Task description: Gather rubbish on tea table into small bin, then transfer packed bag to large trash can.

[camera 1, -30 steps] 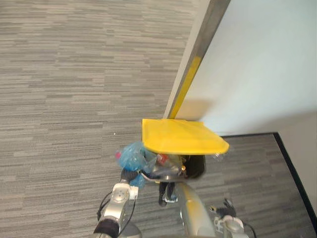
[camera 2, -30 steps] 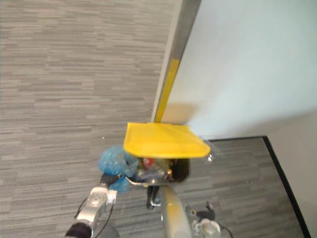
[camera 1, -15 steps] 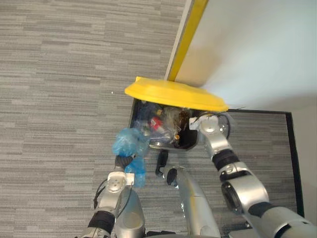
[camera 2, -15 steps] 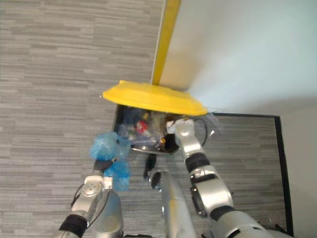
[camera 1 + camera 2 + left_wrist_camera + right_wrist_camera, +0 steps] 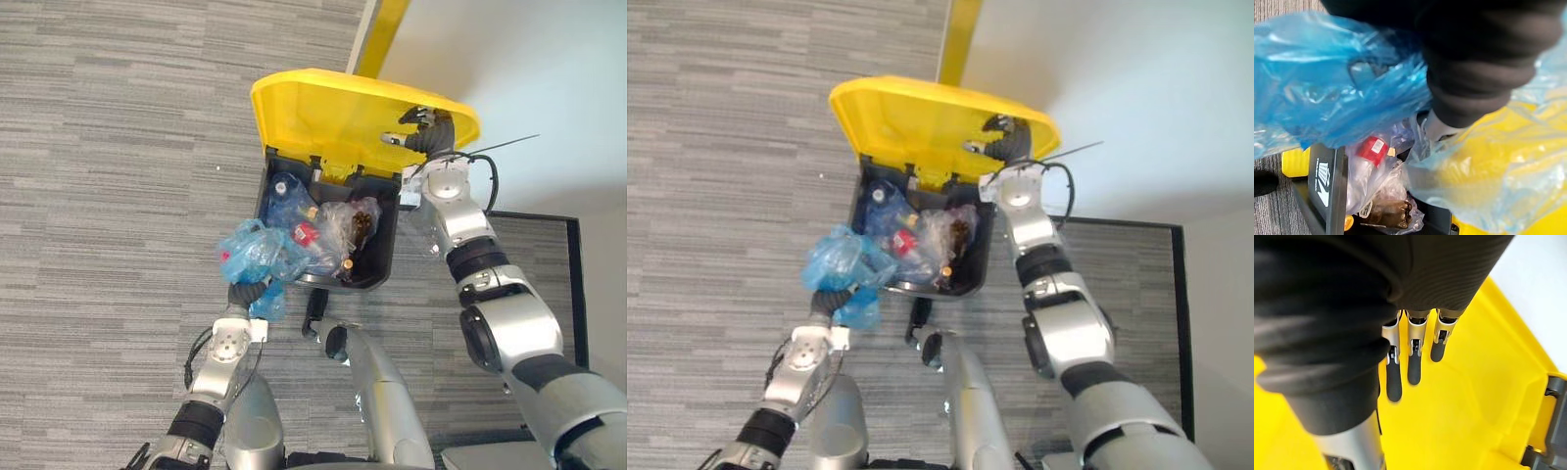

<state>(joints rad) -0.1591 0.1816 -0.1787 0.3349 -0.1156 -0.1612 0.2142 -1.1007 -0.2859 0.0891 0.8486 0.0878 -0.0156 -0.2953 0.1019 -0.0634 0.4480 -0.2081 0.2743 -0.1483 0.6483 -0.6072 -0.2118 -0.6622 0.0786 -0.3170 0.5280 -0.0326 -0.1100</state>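
Note:
The large trash can (image 5: 389,245) is black, and its yellow lid (image 5: 333,113) stands raised. My right hand (image 5: 423,127) rests against the lid's underside; the right wrist view shows straight fingers (image 5: 1412,363) on the yellow lid (image 5: 1474,396). A blue plastic bag (image 5: 253,253) full of rubbish hangs at the can's near left rim, bunched in my left hand (image 5: 248,295), which is shut on it. In the left wrist view the blue bag (image 5: 1327,93) sits just above the can's contents. Inside lie clear bags with bottles and a red-capped item (image 5: 306,233).
The can stands against a white wall (image 5: 549,88) with a yellow strip (image 5: 384,20) at its corner. Grey carpet (image 5: 118,196) spreads out to the left. A dark border line (image 5: 574,264) runs along the floor on the right.
The yellow lid has swung from half open to upright under my right hand. The blue bag has stayed at the can's rim. The camera has tilted down.

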